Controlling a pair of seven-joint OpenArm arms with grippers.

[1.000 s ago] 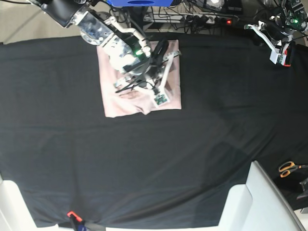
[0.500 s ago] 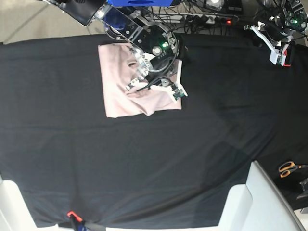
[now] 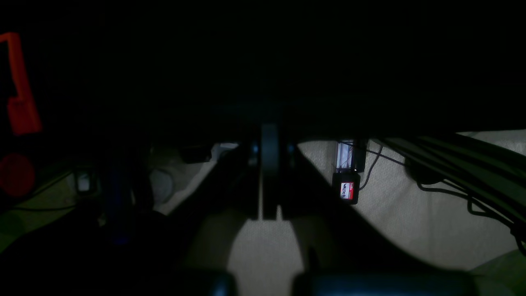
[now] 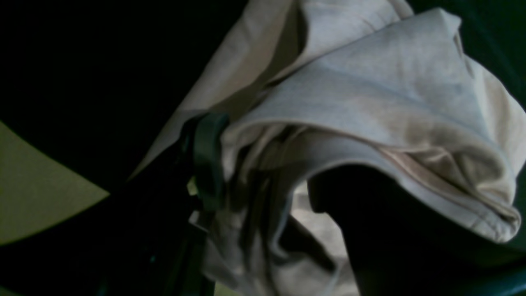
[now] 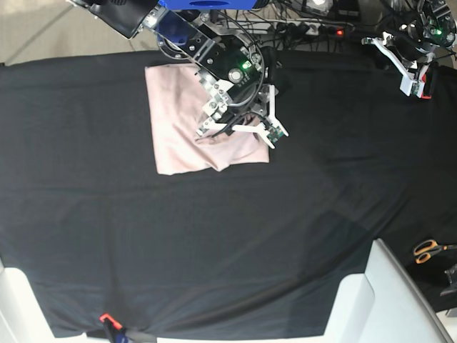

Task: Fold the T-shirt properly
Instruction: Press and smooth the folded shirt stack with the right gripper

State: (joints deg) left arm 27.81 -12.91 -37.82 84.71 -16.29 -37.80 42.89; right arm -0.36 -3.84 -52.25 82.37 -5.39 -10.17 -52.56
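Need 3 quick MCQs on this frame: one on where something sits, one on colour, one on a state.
1. Where does the T-shirt lie on the table covering in the base view?
A. upper left
B. lower right
C. dead centre

2. What colour are the handles of the scissors?
A. blue
B. orange
C. green

3. How is the T-shirt lying?
A. spread out flat, sleeves out
B. folded into a compact rectangle
C. hanging off the table edge

Answers:
1 A, the shirt sits near the far edge, left of middle.
2 B, orange loops show at the right edge.
3 B, its outline is a small rectangle, rumpled near the right gripper.
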